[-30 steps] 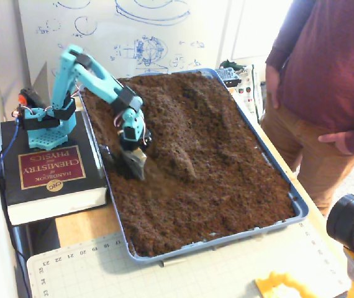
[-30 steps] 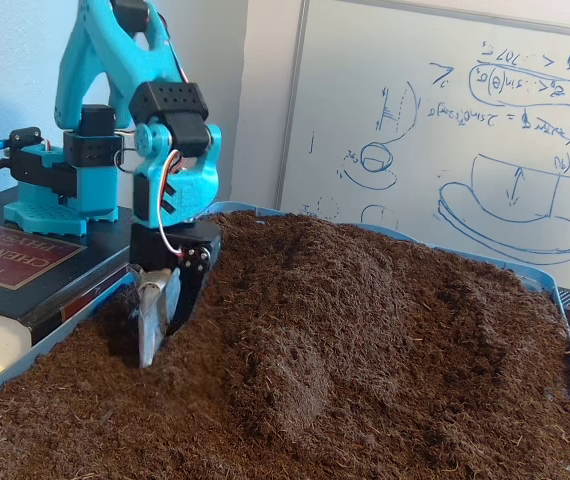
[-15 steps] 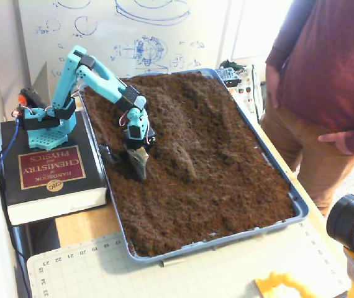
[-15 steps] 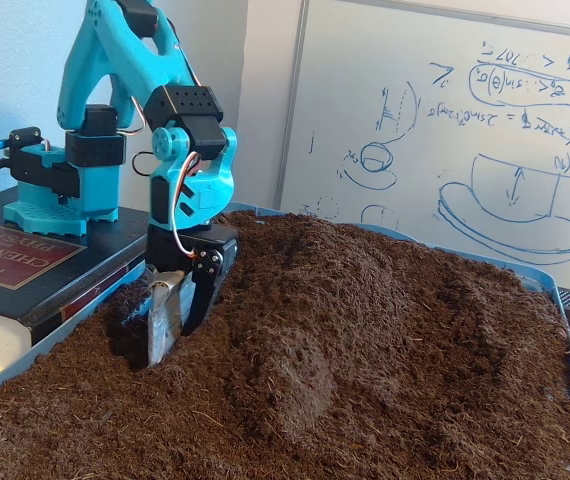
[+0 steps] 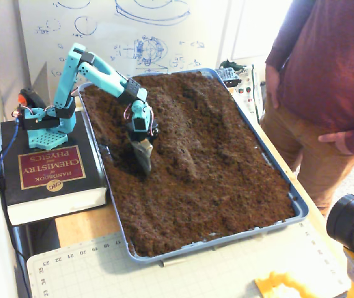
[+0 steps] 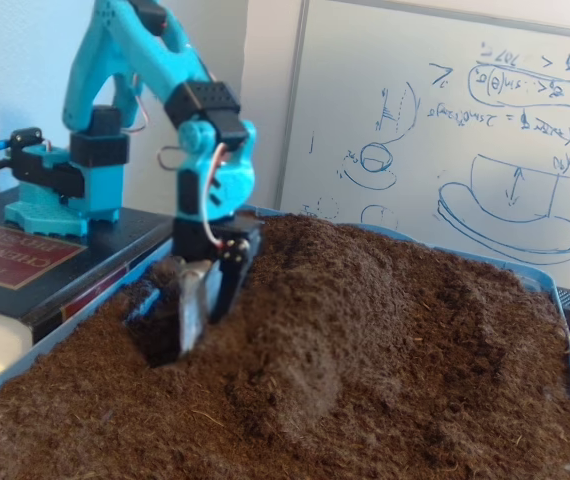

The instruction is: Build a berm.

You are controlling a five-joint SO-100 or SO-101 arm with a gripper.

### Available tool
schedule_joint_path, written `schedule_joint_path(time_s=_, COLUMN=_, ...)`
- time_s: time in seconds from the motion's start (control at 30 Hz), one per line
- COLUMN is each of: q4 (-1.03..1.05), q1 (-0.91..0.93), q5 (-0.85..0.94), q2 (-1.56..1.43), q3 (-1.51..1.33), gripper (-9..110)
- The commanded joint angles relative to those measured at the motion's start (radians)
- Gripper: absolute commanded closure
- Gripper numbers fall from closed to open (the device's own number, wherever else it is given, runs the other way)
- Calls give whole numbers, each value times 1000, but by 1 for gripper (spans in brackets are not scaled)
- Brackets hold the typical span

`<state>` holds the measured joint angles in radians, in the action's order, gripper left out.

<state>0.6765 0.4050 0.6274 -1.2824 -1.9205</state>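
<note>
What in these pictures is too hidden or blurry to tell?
- End effector: tips sunk in soil, blurred in the low fixed view; open or shut unclear.
- Berm: its far end is hard to separate from surrounding soil.
- Person: head cut off by the top edge.

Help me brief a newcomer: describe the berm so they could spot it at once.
Find the blue tray of dark soil beside the teal arm. The berm is the raised ridge of loose soil down the tray's middle, just right of the gripper in the high fixed view. Unlike the flat soil and grooves around it, it stands up as a mound.
</note>
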Motion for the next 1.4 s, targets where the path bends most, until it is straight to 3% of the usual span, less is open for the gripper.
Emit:
schedule_joint_path(time_s=0.0, q4=-60, q1=-110, q5=-17, q2=-166, q3=138, gripper=101)
schedule_joint_path(time_s=1.23, q4=110, q1=-160, q5=-20, q2=-339, q3=144, gripper=101)
schedule_joint_path(time_s=1.37, q4=110, q1=-160, q5=-103, q2=-341, q3=150, gripper=101)
